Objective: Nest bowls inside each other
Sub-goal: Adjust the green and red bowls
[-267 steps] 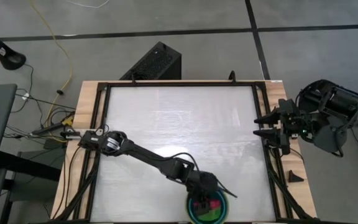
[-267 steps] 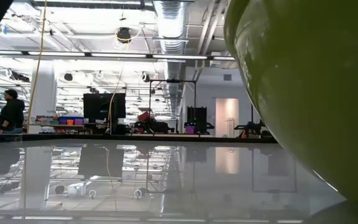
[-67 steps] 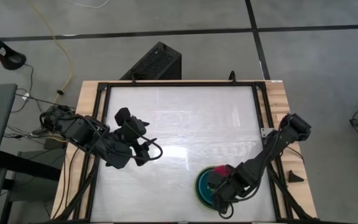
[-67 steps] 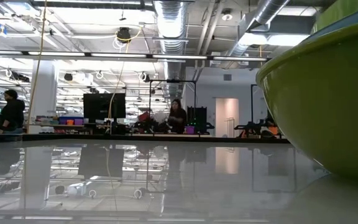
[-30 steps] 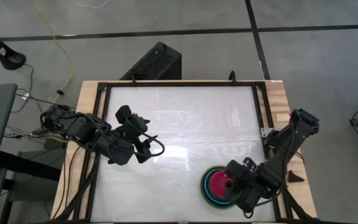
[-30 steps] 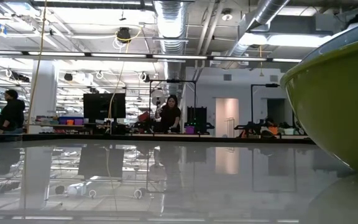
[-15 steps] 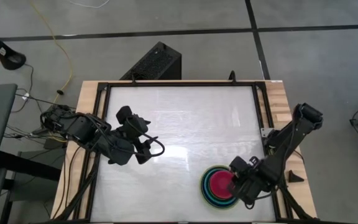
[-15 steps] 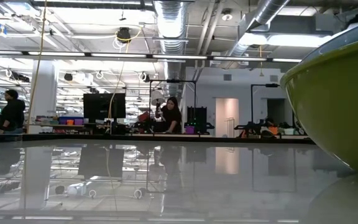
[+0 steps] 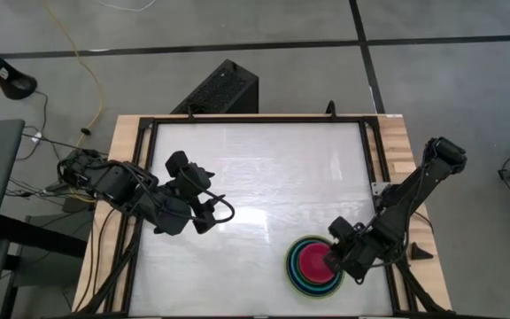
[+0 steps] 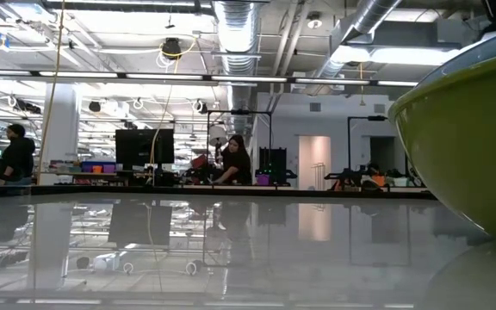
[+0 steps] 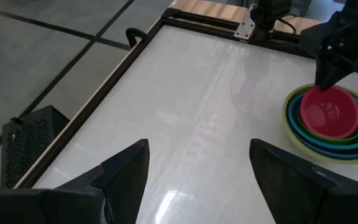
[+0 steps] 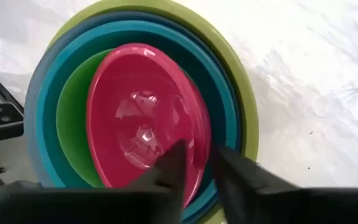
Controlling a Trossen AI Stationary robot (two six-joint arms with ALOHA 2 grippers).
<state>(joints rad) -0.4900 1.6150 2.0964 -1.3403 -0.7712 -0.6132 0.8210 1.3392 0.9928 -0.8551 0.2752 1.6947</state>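
The bowls stand nested near the table's near right corner: a large lime green bowl (image 9: 290, 270), then light blue (image 12: 32, 93), teal (image 12: 47, 99), small green (image 12: 73, 124) and, innermost, the pink bowl (image 12: 142, 118), which lies tilted. My right gripper (image 9: 331, 260) points down at the stack's right side, narrowly open. One finger is inside the pink bowl and the other outside its rim. My left gripper (image 9: 220, 213) waits open above the table's left half. My right gripper comes from above with its fingers astride the pink bowl's right-hand rim (image 12: 205, 140). The outer finger (image 12: 232, 168) stands close against the rim, and the inner one (image 12: 174, 158) shows a small gap. Whether either finger touches the bowl, I cannot tell.
A black frame (image 9: 379, 190) runs round the white table top (image 9: 264, 168), close to the stack on its right. The low view shows the large lime bowl's wall (image 10: 472, 146) filling the right. Bare table lies to the left of and beyond the bowls.
My right gripper has come down and moved toward the table's near edge, from the table's right edge onto the pink bowl's right rim, and its wrist has rolled somewhat. The bowls have moved a little toward the table's far edge.
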